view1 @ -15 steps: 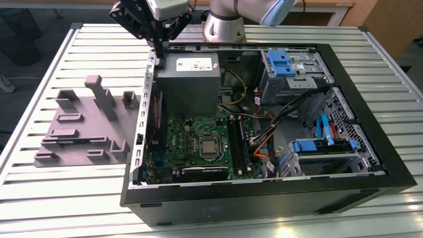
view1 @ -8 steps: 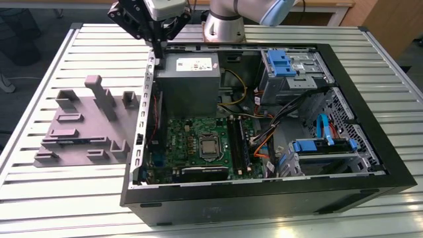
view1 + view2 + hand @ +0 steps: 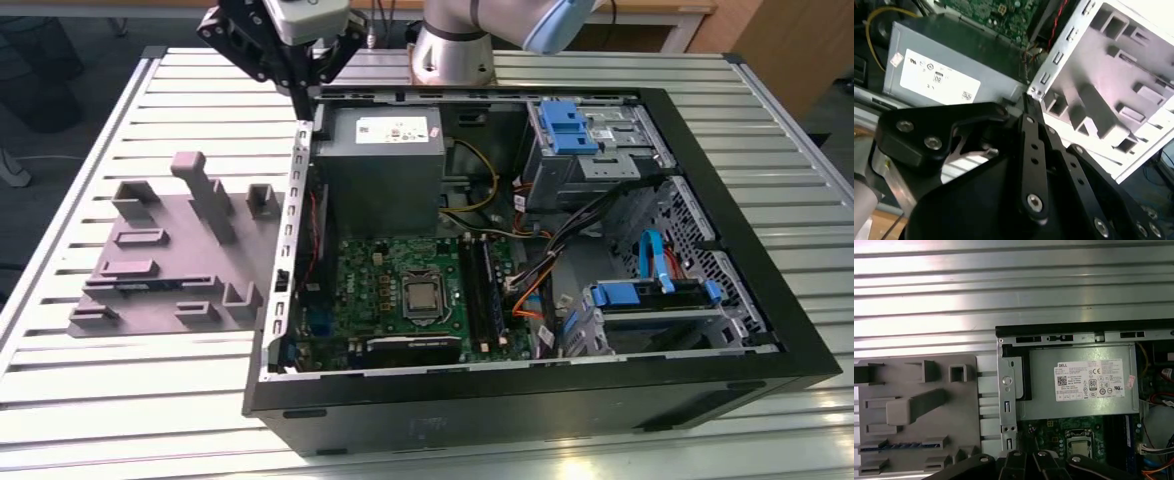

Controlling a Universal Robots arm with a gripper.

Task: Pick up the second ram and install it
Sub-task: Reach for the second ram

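First wrist view showed the memory stick (image 3: pixel 899 445) lying in the grey holder (image 3: pixel 966 405); exterior view showed the jaws closed, empty, at eleven o'clock of the computer case (image 3: pixel 467 410).

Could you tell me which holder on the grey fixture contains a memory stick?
The long holder far from the gripper: the second ram lies in it, while the others are bare grey.

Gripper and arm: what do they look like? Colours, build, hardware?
The gripper is matte black. It is built of flat linkage bars pinned with silver screws and sits below a pale grey wrist block. The arm is a silver-grey tube with a light blue joint cap.
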